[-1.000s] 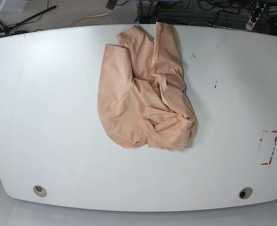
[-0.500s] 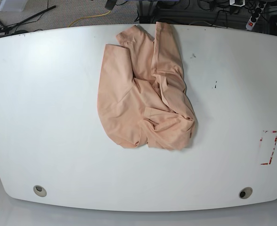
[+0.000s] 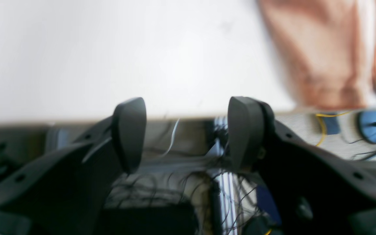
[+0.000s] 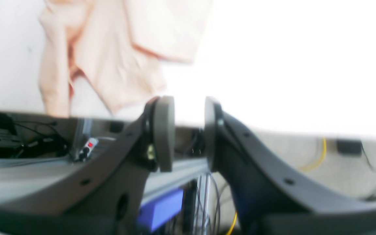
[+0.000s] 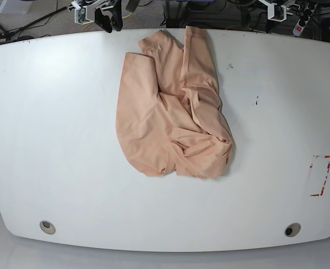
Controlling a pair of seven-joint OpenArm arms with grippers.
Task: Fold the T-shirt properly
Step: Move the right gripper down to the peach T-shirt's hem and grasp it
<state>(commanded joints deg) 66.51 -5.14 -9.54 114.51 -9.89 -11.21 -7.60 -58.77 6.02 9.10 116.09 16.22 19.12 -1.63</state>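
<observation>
Both arms have just come into sight at the far edge of the white tabletop [image 5: 53,140], only the left one's tip showing in the base view half a second ago. The right claw [image 4: 189,133] hovers at that edge with jaws slightly parted and empty; the left claw [image 3: 186,130] hangs there too, jaws wide apart, holding nothing. The peach T-shirt [image 5: 173,112] lies crumpled mid-table, bunched and doubled over itself, its upper end reaching the far rim, unmoved. Folding appears barely begun: the arms seem to be approaching, and the shirt likely needs spreading flat first
</observation>
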